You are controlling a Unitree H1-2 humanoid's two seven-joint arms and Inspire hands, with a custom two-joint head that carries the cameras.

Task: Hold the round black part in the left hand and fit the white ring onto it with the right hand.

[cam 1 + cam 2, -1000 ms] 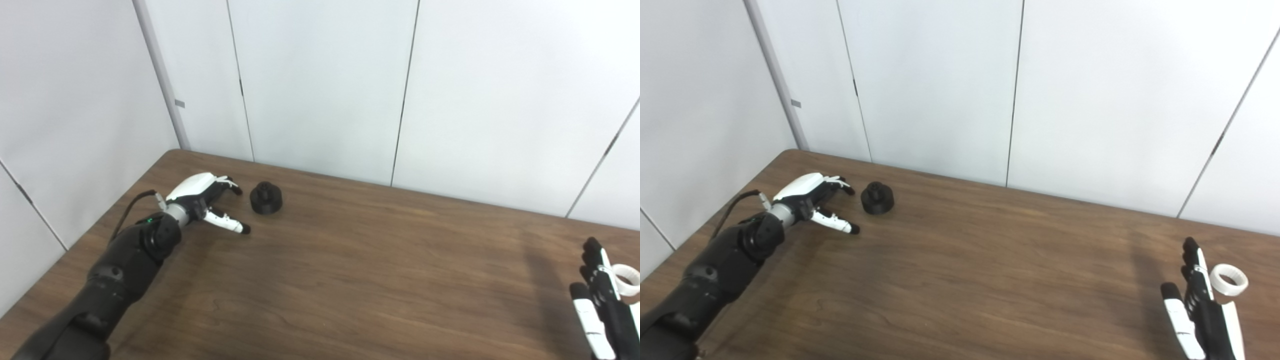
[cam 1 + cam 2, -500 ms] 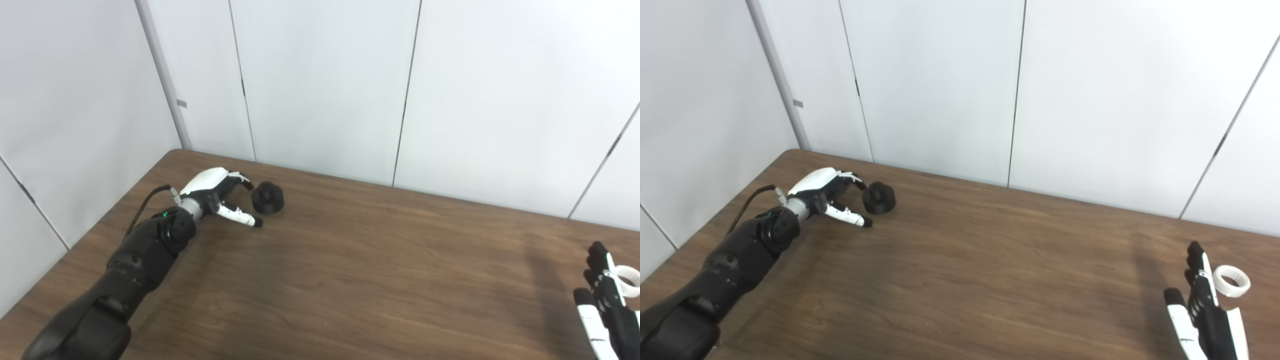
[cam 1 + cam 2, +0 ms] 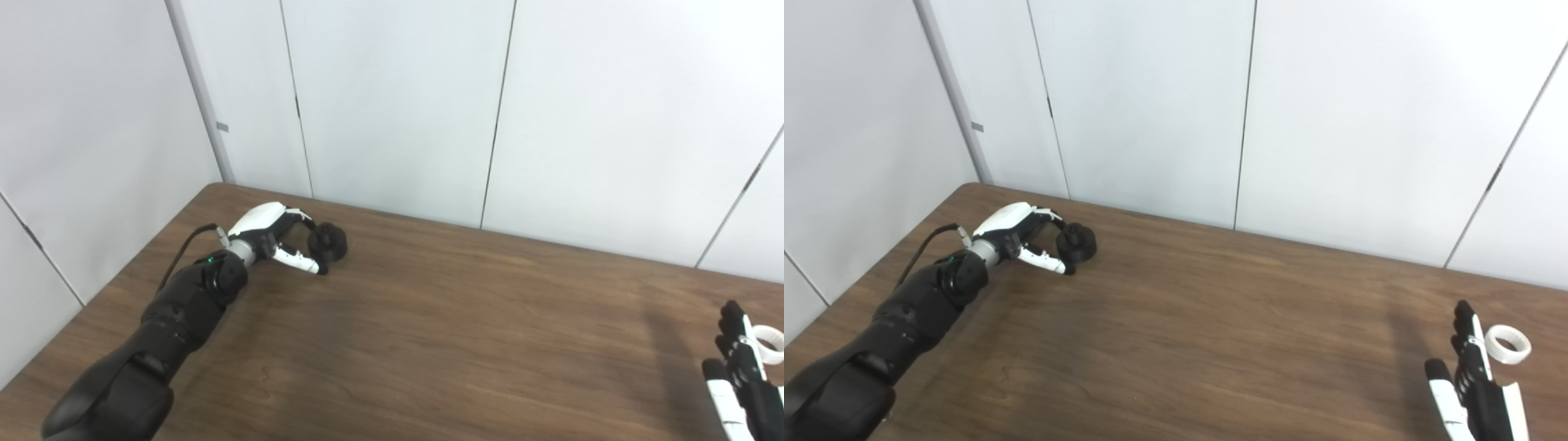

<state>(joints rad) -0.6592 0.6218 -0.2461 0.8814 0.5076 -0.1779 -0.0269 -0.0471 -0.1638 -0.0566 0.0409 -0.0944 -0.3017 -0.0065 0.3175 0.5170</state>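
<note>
Two robot hands work a grained brown wood worktop (image 3: 1213,318): the left hand (image 3: 1023,236) cups, fingers spread, a squat round black part (image 3: 1077,241), knob upward; the right hand (image 3: 1476,386), fingers extended, empty, beside a flat-lying white plastic ring (image 3: 1508,343).

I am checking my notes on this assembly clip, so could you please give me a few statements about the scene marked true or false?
1. The round black part sits on the brown wooden table. True.
2. The white ring is already fitted on the black part. False: it lies far off, beside the right hand.
3. The left hand has its fingers spread around the black part. True.
4. The right hand holds the ring. False: it is open, holding nothing.
</note>
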